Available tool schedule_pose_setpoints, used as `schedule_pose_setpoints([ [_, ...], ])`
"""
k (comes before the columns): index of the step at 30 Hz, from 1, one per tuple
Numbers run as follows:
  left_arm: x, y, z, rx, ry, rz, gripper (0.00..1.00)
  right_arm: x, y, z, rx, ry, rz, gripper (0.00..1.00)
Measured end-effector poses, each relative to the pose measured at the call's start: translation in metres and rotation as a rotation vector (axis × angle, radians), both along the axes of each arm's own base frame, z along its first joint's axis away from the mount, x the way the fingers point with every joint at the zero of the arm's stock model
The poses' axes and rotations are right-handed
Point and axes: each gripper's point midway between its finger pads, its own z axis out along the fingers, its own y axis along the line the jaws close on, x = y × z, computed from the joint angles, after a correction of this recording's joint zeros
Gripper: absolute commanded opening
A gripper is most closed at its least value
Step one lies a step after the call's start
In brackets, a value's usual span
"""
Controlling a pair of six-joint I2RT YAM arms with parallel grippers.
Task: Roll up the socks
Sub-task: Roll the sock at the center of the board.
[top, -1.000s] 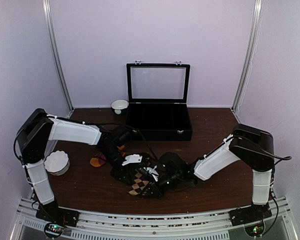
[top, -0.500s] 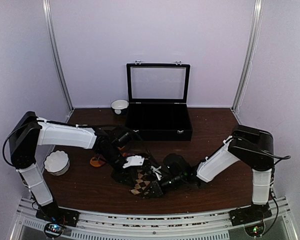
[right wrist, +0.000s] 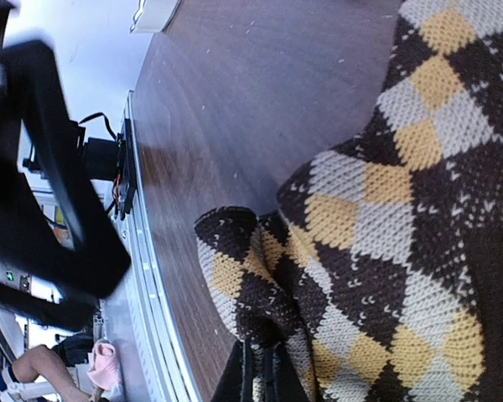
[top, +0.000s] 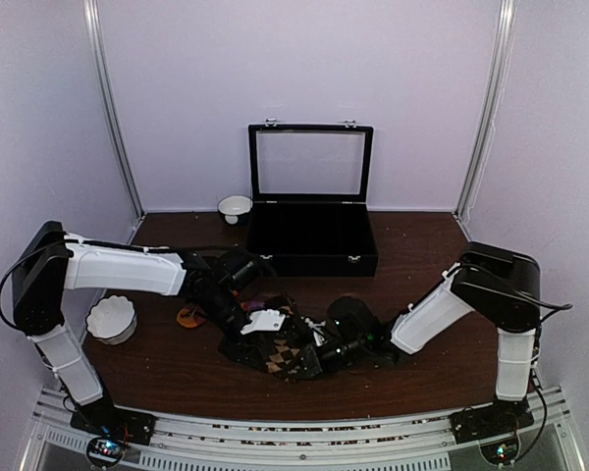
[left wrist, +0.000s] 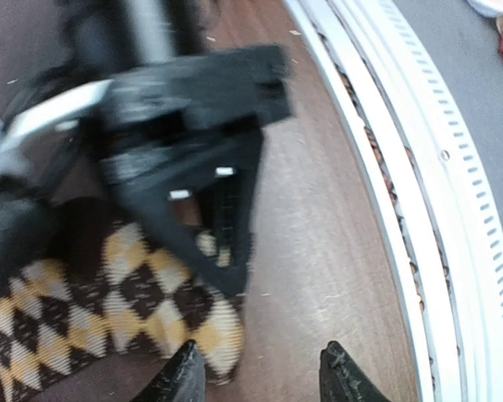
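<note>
robot lab booth, not a home. plain pale lilac wall panels (top: 304,78) boxed in a dark wood table (top: 422,245), with aluminium posts (top: 106,108) at the back corners. two white-and-black robot arms (top: 128,267) were bolted onto a perforated metal rail (top: 304,437) at the near edge, with loose cables (top: 555,312) and lit status leds (top: 104,449) by their bases.

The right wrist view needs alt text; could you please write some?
A dark brown argyle sock with tan and grey diamonds lies bunched on a wooden table, its fold pinched by the shut right gripper at the bottom edge.
</note>
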Motion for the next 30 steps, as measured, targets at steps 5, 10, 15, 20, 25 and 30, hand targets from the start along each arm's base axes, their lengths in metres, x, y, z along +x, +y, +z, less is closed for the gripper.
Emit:
schedule_pose_setpoints([
  [5,-0.015,-0.003,-0.016,0.048,-0.034,-0.061,0.49,0.006,-0.003,0.0,-0.007,0.036,-0.025,0.0],
  [10,-0.007,-0.001,-0.039,0.111,-0.064,-0.06,0.48,0.006,-0.003,-0.001,-0.025,0.067,-0.018,0.0],
  [15,0.0,-0.004,-0.045,0.127,-0.127,-0.058,0.47,0.006,-0.003,-0.001,-0.036,0.083,-0.012,0.0],
  [20,0.006,-0.009,-0.053,0.137,-0.175,-0.058,0.45,0.006,-0.004,-0.001,-0.037,0.095,-0.017,0.0],
  [25,0.007,-0.012,-0.054,0.146,-0.209,-0.066,0.29,0.006,-0.004,0.0,-0.037,0.106,-0.02,0.0],
  [30,0.013,-0.018,-0.056,0.152,-0.219,-0.075,0.23,0.005,-0.006,0.0,-0.034,0.129,-0.035,0.09],
])
